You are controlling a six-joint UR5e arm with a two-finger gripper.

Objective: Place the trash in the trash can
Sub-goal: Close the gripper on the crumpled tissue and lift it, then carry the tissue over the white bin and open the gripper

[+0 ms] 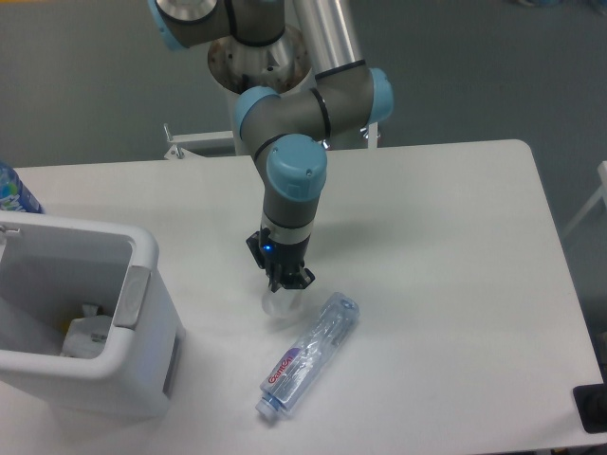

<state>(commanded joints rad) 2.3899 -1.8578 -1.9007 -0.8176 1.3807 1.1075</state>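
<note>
**A:** What containers are on the table (455,237), and what do they hold?

**B:** One white boxy trash can (142,313) sits at the near left corner, open at the top, with a thick rounded rim and a grey patch on the rim's right side. Inside, low against the right wall, lies some pale crumpled material (85,334); what it is cannot be told. Behind the can, at the far left edge, part of a blue-labelled bottle (13,192) shows.

**A:** Where is the trash?

**B:** A small crumpled white wrapper (278,301) lies on the table near the middle, to the right of the can and apart from it. A clear crushed bottle (309,354) with a pink-purple label lies on its side just right of and nearer than the wrapper, cap end pointing near-left.

**A:** And the gripper?

**B:** The gripper (284,280) points straight down onto the wrapper's top. Its fingers look drawn close together, but I cannot tell whether they actually pinch the wrapper.
</note>
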